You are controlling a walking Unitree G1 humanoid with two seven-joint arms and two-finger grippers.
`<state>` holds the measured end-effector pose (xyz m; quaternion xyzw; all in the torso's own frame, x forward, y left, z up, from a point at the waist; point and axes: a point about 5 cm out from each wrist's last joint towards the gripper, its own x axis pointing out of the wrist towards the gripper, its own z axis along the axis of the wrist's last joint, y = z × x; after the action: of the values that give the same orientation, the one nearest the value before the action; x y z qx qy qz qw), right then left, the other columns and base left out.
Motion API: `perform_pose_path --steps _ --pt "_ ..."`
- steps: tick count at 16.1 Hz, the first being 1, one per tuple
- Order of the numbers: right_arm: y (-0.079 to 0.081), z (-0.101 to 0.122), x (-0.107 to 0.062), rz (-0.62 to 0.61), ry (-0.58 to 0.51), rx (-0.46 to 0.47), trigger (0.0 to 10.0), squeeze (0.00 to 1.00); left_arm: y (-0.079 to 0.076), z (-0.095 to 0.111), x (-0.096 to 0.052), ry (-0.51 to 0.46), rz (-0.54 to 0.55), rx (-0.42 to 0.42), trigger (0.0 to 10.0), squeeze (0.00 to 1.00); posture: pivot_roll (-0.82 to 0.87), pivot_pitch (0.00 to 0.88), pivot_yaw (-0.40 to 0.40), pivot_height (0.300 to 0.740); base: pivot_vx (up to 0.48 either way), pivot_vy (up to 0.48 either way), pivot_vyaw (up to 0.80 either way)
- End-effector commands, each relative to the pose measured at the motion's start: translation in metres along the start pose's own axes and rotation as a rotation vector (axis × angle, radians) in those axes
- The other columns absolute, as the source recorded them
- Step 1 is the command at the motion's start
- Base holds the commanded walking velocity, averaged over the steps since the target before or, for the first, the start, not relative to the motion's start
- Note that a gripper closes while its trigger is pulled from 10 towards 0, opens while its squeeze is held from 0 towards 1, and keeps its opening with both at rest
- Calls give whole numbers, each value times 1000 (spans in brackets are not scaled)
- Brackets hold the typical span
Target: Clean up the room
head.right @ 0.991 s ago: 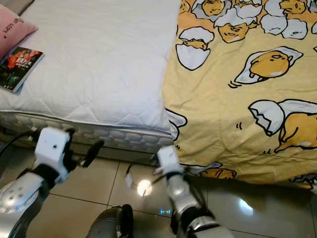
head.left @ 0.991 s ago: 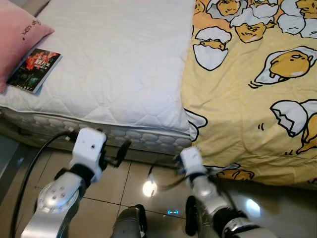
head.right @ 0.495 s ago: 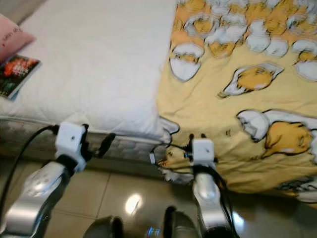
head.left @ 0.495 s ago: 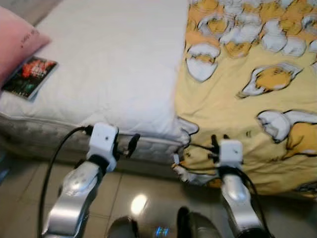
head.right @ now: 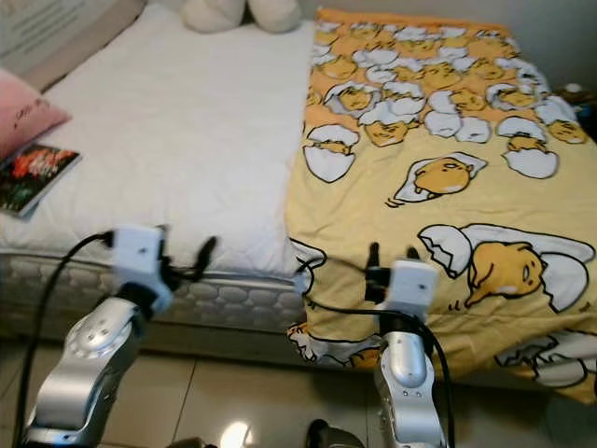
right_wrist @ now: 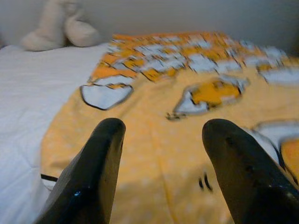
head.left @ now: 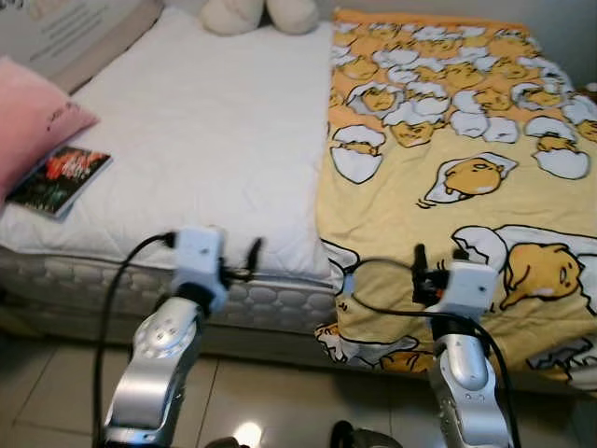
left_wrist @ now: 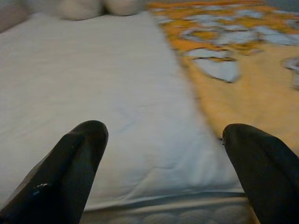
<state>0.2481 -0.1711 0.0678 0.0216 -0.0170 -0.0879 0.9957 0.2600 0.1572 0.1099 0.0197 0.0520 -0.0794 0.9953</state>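
Both claws spread, empty: right claw [head.left: 437, 258] now raised over yellow blanket [head.left: 466, 168], left claw [head.left: 254, 252] at mattress [head.left: 205, 140] edge. Book [head.left: 58, 177] at 10 o'clock by pillow [head.left: 33, 121]; tidying about to start, prob. w/ bedding.

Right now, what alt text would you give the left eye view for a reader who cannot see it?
Both grippers, left gripper and right gripper, are raised, open and empty, before a bed whose white mattress is half covered by a yellow cartoon blanket on the robot's right. A book lies beside a pink pillow at the left edge.
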Motion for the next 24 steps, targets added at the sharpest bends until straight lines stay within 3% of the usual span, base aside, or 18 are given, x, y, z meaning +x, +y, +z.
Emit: perform_pose_path --steps 1,3,5,8,15,16,20,24 --pt "-14 2 -3 -55 6 29 10000 1000 20 -8 -5 37 127 -61 10000 0 14 0 18 740 0 0 0" --pt "-18 3 -8 -59 10 19 10000 1000 31 -9 -10 38 174 -55 10000 0 13 0 18 740 0 0 0" --pt "-16 0 -15 -23 37 -8 10000 1000 26 -13 -15 45 115 -5 10000 0 14 0 19 740 0 0 0" --pt "-6 1 -14 29 41 -16 10000 1000 12 -5 -8 8 46 12 10000 0 19 0 14 740 0 0 0" --pt "2 -5 -9 58 99 -56 10000 1000 13 -2 -1 -9 35 47 10000 0 17 0 23 740 0 0 0" --pt "5 -6 -5 72 107 -70 10000 0 12 1 2 -25 28 45 10000 0 19 0 26 740 0 0 0" --pt "10 4 9 79 66 -82 10000 0 10 16 10 -95 4 72 10000 0 27 0 27 740 343 0 0" --pt "14 11 21 73 41 -84 10000 0 -3 25 9 -155 -70 91 10000 0 36 0 27 740 458 0 0"
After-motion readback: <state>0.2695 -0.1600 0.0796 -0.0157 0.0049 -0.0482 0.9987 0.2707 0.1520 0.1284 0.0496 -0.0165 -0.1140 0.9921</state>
